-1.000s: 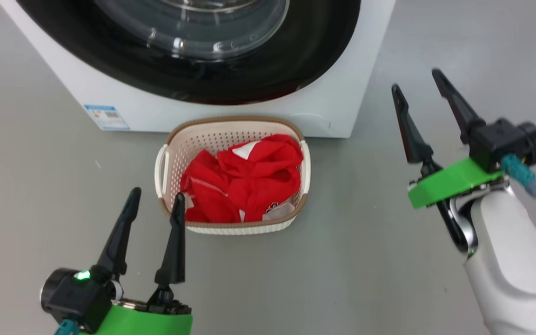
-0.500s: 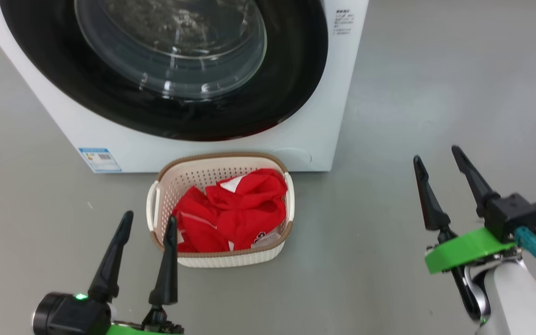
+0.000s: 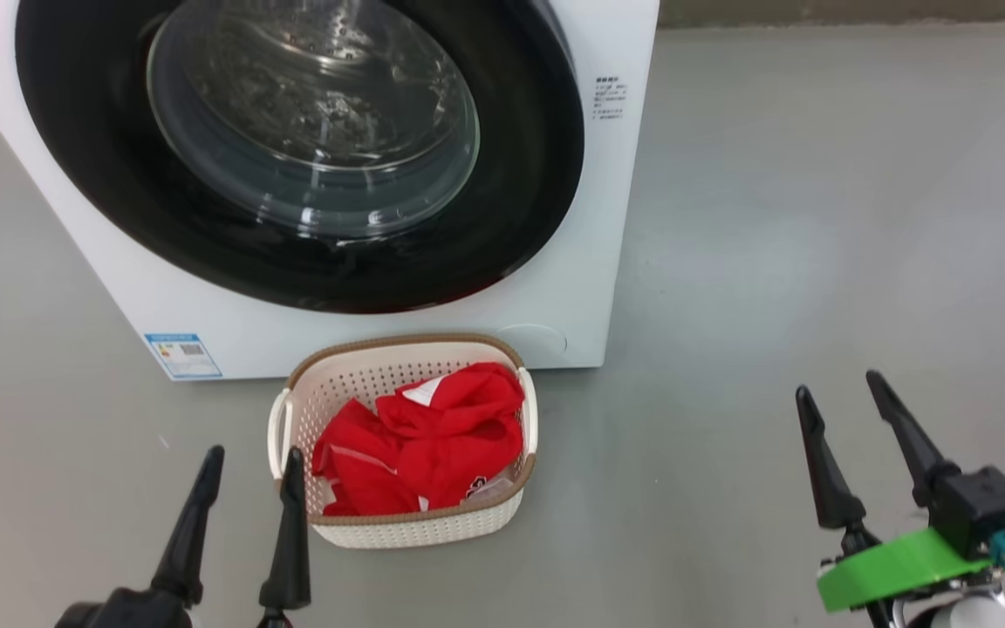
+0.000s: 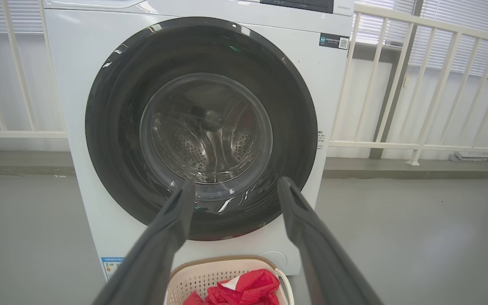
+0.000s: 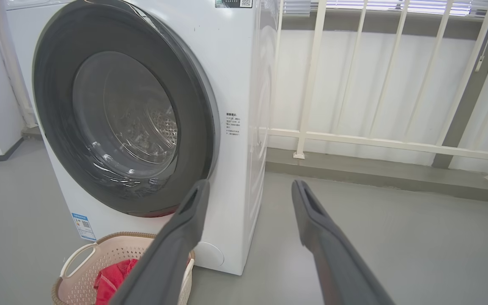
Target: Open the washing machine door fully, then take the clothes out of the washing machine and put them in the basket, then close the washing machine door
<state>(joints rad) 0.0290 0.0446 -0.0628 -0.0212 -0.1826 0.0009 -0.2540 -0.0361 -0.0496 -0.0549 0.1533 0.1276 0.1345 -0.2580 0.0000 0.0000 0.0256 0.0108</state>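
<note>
The white washing machine (image 3: 616,218) (image 4: 70,84) (image 5: 235,76) stands ahead with its round black-rimmed door (image 3: 520,174) (image 4: 112,127) (image 5: 53,106) shut flat against the front. On the floor before it sits the cream basket (image 3: 415,523) (image 4: 193,271) (image 5: 79,267), holding the red clothes (image 3: 420,445) (image 4: 244,290) (image 5: 110,279). My left gripper (image 3: 251,460) (image 4: 235,186) is open and empty, held up in the air, back from the basket. Over bare floor to the right, my right gripper (image 3: 841,385) (image 5: 248,188) is open and empty too.
A blue label sticker (image 3: 181,353) marks the machine's lower left front. A white railing (image 4: 400,80) (image 5: 354,84) on a low kerb runs behind and right of the machine. Grey floor (image 3: 773,262) spreads wide to the right.
The head camera has tilted up, so machine and basket sit lower in the picture and more of the door shows. Both grippers sit lower in the frame and stay open.
</note>
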